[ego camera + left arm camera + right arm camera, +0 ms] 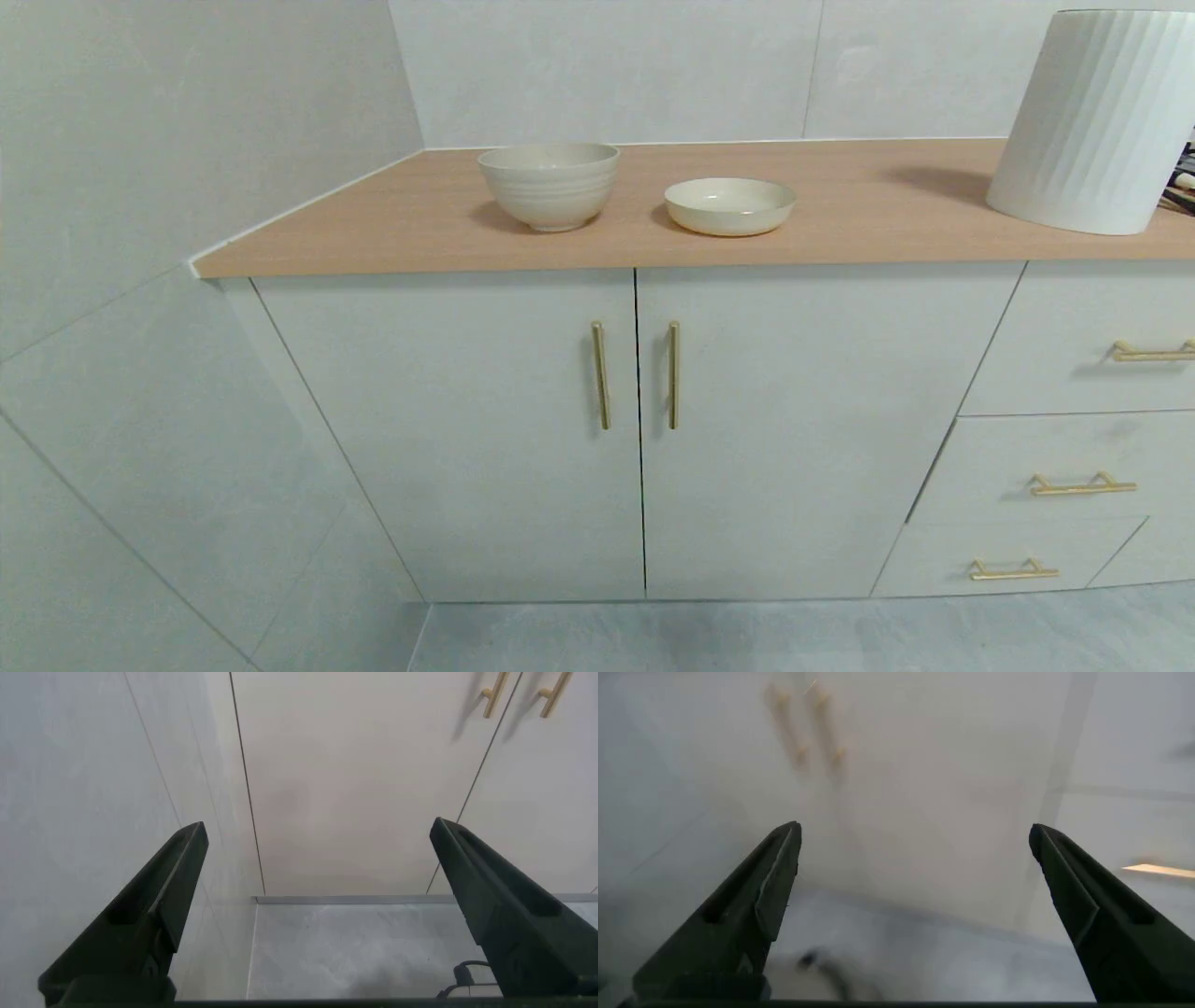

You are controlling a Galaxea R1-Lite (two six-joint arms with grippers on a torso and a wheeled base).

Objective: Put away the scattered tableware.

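Down low, the left gripper (316,829) has its two dark fingers spread wide with nothing between them, and it faces the pale cabinet doors (355,784) where they meet the grey floor (355,952); the two gold bar handles (495,693) show past one finger. Likewise the right gripper (913,831) is spread wide and holds nothing, pointed at the same cabinet front, with a blurred drawer handle (1158,869) off to one side. From the head view, both doors are closed, their upright handles just beside each other on either side of the centre seam. To the robot's right of the doors sits a stack of three drawers (1074,341), all closed. Above, on the wooden counter (868,210), a deep ribbed cream bowl (549,185) stands upright near the corner by the tiled wall (187,112), and a shallow cream dish (729,205) rests near it on its right, the two apart. Farther right on the counter stands a tall ribbed white container (1092,121).
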